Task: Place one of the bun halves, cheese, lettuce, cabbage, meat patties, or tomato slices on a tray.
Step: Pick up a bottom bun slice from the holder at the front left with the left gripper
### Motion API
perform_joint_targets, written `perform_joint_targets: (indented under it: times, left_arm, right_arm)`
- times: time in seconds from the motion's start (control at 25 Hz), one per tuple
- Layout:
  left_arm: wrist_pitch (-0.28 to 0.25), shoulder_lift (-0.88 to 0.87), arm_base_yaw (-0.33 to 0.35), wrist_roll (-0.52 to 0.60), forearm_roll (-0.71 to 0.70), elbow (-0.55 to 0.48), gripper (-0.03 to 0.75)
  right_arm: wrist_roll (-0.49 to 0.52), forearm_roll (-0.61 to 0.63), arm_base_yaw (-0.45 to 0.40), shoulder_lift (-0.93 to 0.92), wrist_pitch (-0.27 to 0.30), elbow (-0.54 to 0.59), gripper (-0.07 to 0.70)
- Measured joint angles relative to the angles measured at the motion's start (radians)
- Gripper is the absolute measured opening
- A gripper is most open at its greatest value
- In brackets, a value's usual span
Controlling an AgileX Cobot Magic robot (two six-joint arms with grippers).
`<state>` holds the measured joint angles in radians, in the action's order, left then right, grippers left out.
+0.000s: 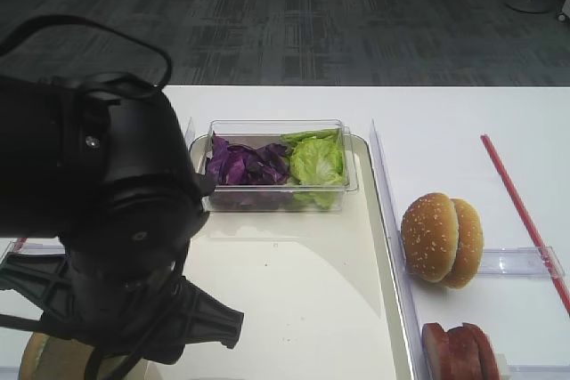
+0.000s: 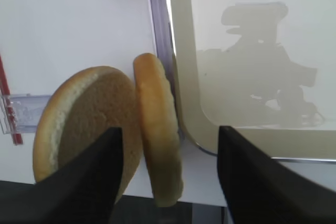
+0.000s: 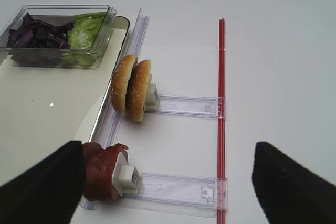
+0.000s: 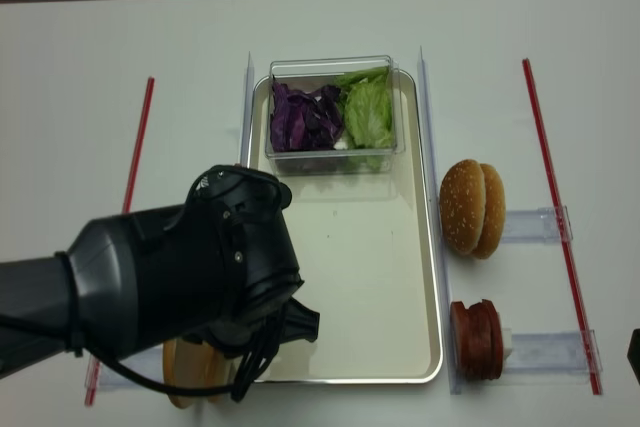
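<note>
Two bun halves stand on edge at the tray's near-left corner. My left gripper (image 2: 169,135) is open and straddles the thin right bun half (image 2: 157,145), with a gap on both sides. The other bun half (image 2: 79,124) leans behind the left finger (image 2: 89,177). The cream tray (image 2: 252,51) lies just to the right. In the overhead view the left arm (image 4: 190,267) covers most of the bun halves (image 4: 195,385). Purple cabbage (image 1: 245,162) and lettuce (image 1: 316,162) fill a clear box on the tray (image 1: 303,309). My right gripper (image 3: 168,148) is open and empty, raised well to the right of the meat patties (image 3: 102,171). Cheese and tomato slices are out of view.
Two sesame-seeded buns (image 4: 472,207) stand on edge in a clear plastic holder (image 3: 184,106) right of the tray, with the patties (image 4: 478,339) in a second holder nearer me. Red strips (image 4: 555,167) (image 4: 135,147) run along the table on each side.
</note>
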<state>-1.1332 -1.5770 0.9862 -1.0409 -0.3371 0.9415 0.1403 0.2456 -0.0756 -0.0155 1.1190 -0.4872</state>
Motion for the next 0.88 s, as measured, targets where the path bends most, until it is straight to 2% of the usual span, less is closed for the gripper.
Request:
perform_joint_targets:
  times: [0.88]
  left_arm:
    - [-0.035,-0.087,0.0,0.039,-0.004,0.001,0.328]
  right_arm:
    - [0.001,0.0,0.0,0.0,0.0,0.0,0.657]
